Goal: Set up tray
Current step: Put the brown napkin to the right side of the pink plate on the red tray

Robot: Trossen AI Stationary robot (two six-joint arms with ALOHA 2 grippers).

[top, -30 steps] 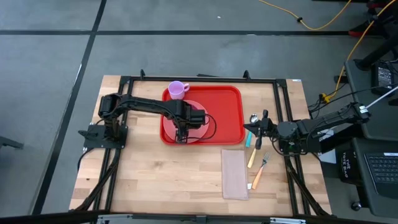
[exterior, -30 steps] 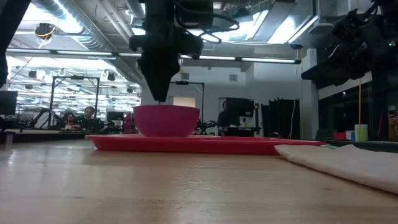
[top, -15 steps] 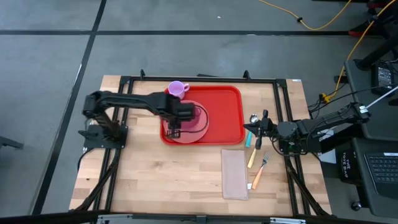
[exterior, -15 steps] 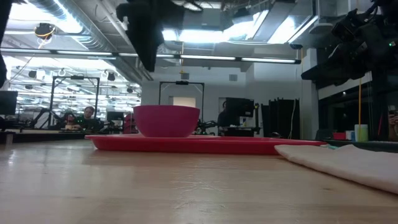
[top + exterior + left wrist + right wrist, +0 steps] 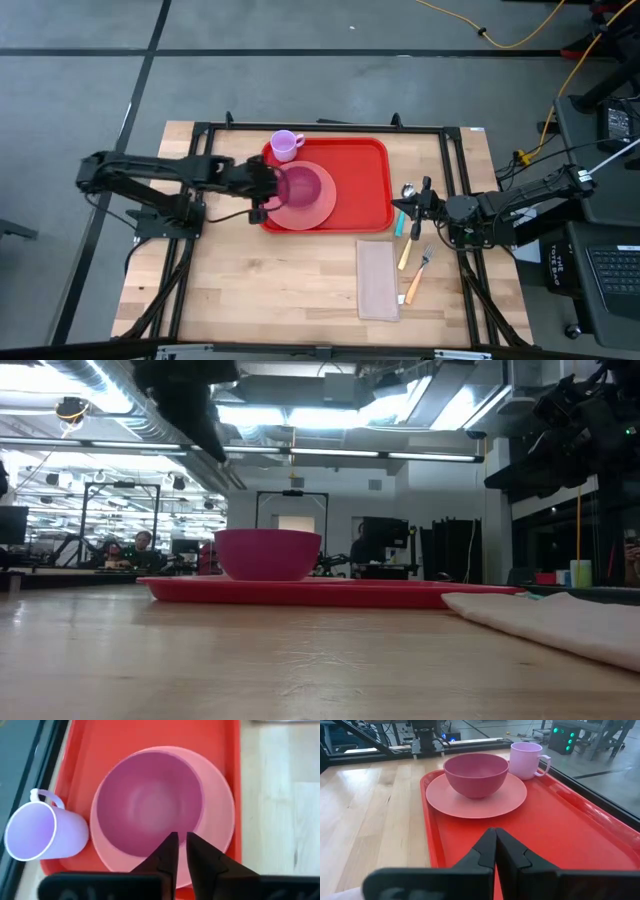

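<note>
The red tray [image 5: 355,180] lies at the table's far middle. On its left part sits a salmon-pink plate [image 5: 318,208], and a magenta bowl [image 5: 300,186] rests by its base on that plate. A lilac mug [image 5: 286,145] stands upright at the tray's far left corner. My left gripper [image 5: 181,839] hangs above the tray's left rim, slanting down toward the bowl. Its fingers are almost together and hold nothing. My right gripper [image 5: 495,831] waits shut, just off the tray's right edge [image 5: 405,208].
A pale napkin [image 5: 377,280] lies on the wood near the table's front right. A spoon [image 5: 408,190], a fork [image 5: 425,258] and orange-handled cutlery [image 5: 405,252] lie right of the tray, under my right gripper. Black frame rails [image 5: 200,140] border the table.
My left gripper has risen from just above the bowl. It has drawn back toward the table's left edge, tipping from pointing straight down to a slant. The bowl stays where it was on the plate.
</note>
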